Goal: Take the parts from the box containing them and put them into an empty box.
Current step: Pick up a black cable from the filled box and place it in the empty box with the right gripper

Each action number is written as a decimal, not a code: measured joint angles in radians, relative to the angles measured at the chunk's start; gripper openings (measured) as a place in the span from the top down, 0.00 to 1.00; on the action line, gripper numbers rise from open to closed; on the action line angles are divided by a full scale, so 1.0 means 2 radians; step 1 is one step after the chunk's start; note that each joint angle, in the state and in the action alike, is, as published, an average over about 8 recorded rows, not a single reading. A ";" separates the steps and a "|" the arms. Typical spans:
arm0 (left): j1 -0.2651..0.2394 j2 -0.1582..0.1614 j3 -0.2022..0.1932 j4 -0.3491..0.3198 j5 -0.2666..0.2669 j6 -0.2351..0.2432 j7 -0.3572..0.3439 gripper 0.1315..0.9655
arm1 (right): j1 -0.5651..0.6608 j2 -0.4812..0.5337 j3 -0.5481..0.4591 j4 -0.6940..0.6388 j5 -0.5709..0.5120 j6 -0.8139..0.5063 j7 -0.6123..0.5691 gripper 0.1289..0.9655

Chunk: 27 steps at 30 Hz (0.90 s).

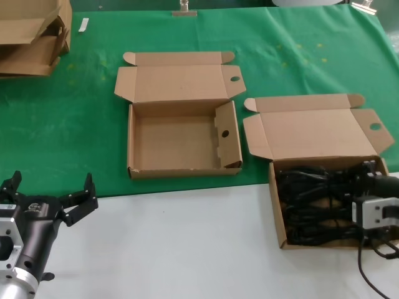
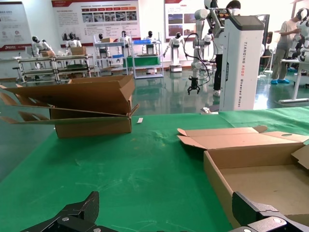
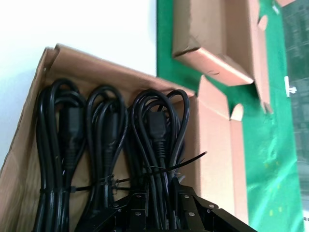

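Cords (image 3: 101,145) (coiled, boxed) — directly under right tool (image 3: 159,203)

Left pincer (image 1: 48,192) agape, right arm low

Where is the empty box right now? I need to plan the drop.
In the head view the empty box sits open at centre on the green cloth, left of the box of cords.

Black power cords (image 1: 324,202) in plain brown box (image 1: 278,212), empty box (image 1: 181,140) same brown, green cloth (image 1: 75,124) far, white bench (image 1: 174,243) near.
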 joint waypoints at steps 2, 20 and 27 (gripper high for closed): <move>0.000 0.000 0.000 0.000 0.000 0.000 0.000 0.00 | -0.006 0.004 0.007 0.017 0.002 -0.004 0.009 0.86; 0.000 0.000 0.000 0.000 0.000 0.000 0.000 0.00 | 0.018 -0.046 0.029 0.142 -0.021 -0.037 0.093 0.88; 0.000 0.000 0.000 0.000 0.000 0.000 0.000 0.00 | 0.091 -0.148 -0.024 0.038 -0.067 -0.006 0.056 0.88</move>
